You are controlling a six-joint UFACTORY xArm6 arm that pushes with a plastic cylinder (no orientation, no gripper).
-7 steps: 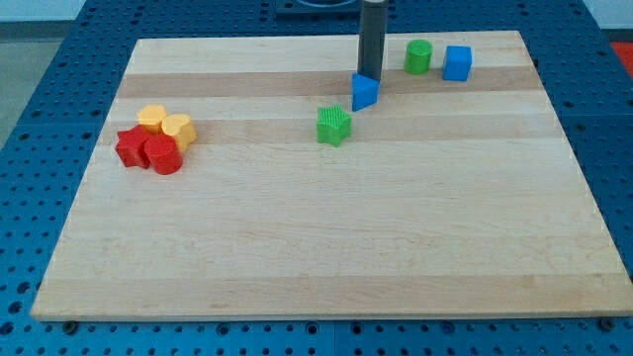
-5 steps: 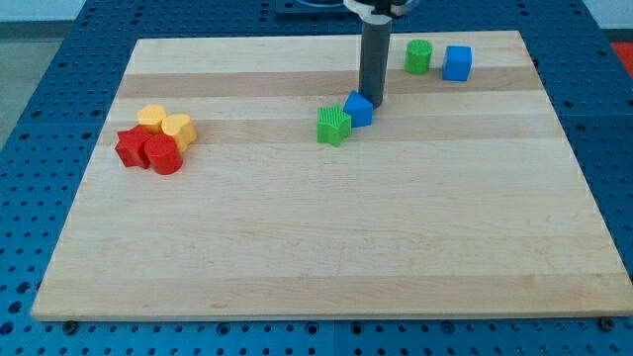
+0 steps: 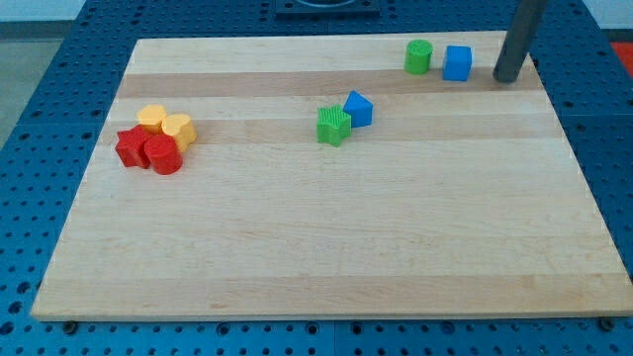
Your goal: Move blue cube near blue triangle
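Was my tip [image 3: 507, 78] just right of blue cube [image 3: 457, 62], not touching. Lay blue triangle [image 3: 359, 108] well left and lower of cube, beside green star-shaped block [image 3: 333, 126]. No gripper to open or close.

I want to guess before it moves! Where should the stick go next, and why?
Probably my tip should slide toward the view's left into the blue cube. It sits just to the cube's right, not touching it, and the blue triangle lies farther to the left and lower, beside the green star-shaped block. The green cylinder stands close on the cube's left.
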